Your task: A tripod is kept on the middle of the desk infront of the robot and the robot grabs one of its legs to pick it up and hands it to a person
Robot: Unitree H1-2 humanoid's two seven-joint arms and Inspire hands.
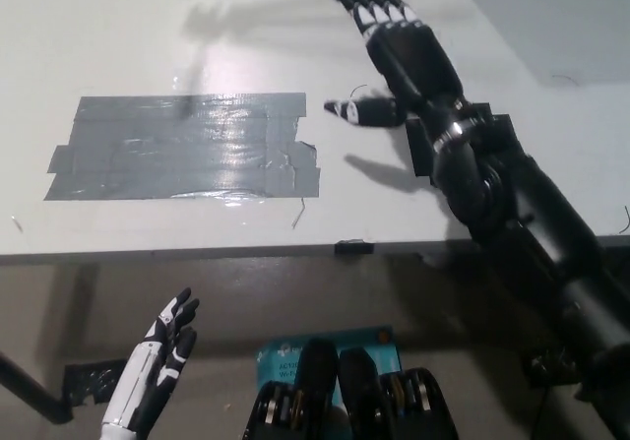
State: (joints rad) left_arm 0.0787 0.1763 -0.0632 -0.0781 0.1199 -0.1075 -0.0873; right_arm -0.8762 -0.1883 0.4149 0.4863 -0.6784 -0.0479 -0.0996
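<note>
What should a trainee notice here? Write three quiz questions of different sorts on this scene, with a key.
1. True or false: the robot's black right hand is shut on a tripod leg.
2. Where is the white left hand? A) over the tape; B) low at the picture's left, below the front edge of the white flat desk; C) touching the right hand.
3. Fill in: in the picture, the patch of grey adhesive tape strips lies to the ___ of the right hand.
Key: 1 false, it is open, fingers spread, above the desk; 2 B; 3 left.
</note>
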